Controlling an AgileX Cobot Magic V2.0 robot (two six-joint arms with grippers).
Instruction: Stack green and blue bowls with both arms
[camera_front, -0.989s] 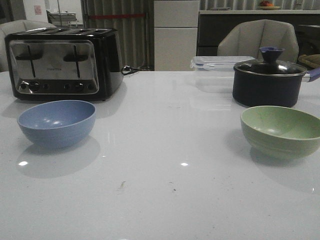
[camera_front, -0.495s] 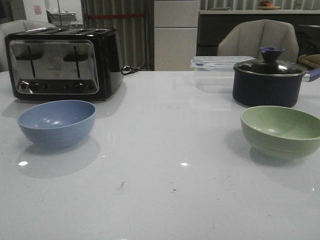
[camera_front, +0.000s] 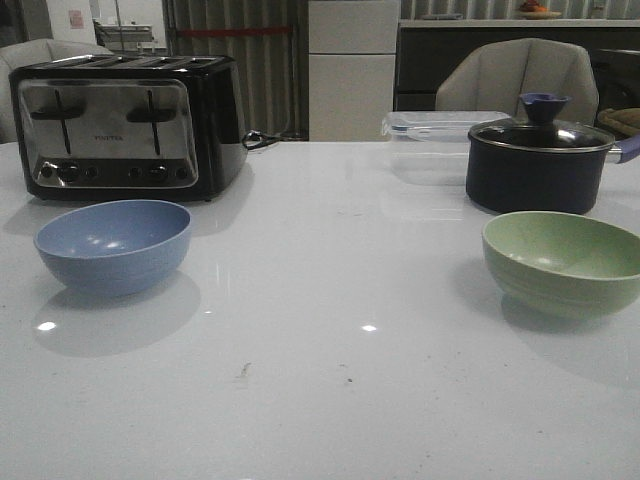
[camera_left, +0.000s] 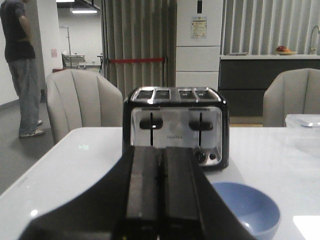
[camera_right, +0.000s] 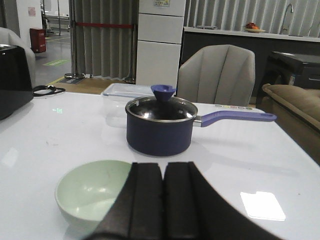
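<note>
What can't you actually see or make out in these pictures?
- Blue bowl: left wrist view, near side hidden behind the shut left gripper.
- Green bowl: front view, cut by the frame's right edge.
- Toaster brand lettering: too small to read.

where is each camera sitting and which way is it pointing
Front view: low at the table's near edge, facing forward over the blue bowl, green bowl, toaster and lidded pot; no arm shows.
Left wrist view: on the left arm, above its shut left gripper, facing the toaster and blue bowl.
Right wrist view: on the right arm, above its shut right gripper, facing the green bowl and pot.
Shared: each wrist view shares one bowl with the front view.
</note>
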